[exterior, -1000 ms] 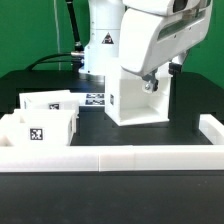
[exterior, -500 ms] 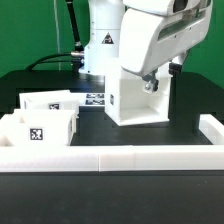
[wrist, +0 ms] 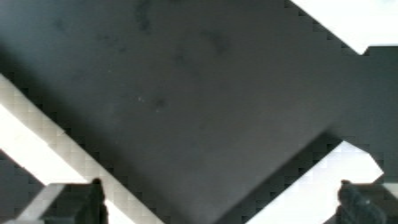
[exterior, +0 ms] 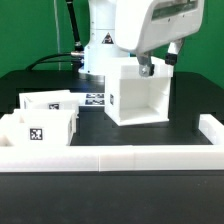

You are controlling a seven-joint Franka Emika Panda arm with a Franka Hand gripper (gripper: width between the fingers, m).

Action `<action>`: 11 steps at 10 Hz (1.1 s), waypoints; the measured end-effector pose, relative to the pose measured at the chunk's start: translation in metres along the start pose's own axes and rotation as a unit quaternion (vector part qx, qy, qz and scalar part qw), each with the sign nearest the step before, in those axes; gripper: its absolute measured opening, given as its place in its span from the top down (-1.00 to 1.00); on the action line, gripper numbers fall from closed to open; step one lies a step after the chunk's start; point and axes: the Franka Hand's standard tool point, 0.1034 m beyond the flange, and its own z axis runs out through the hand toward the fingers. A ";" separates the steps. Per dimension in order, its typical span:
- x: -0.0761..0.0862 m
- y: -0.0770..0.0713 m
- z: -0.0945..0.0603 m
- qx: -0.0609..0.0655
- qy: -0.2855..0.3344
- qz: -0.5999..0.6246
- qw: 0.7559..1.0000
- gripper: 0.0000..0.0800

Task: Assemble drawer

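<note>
The drawer's large white casing (exterior: 138, 95) stands on the black table, its open side facing the camera, with a square tag on the wall at the exterior view's left. Two smaller white trays (exterior: 48, 102) (exterior: 45, 130) with tags sit at the exterior view's left. My gripper (exterior: 161, 64) hangs in front of the casing's top edge, open and empty. In the wrist view the gripper (wrist: 214, 205) has its fingertips (wrist: 64, 205) far apart. Low white walls (wrist: 32, 140) run slantwise below it, around the dark table.
A low white wall (exterior: 110, 158) edges the table at the front and sides. The marker board (exterior: 97, 99) lies flat behind the trays, beside the casing. The robot's white base (exterior: 100, 40) stands behind the casing.
My gripper has moved only a little, in front of the casing's top edge. The casing and the trays have not moved.
</note>
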 end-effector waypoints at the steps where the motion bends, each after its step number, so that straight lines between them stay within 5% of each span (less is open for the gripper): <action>1: 0.000 0.000 -0.002 0.005 0.002 0.038 0.999 -0.63; 6: 0.000 -0.007 -0.004 0.003 0.003 0.177 0.984 -0.63; 11: -0.033 -0.067 -0.020 -0.013 0.009 0.207 0.978 -0.63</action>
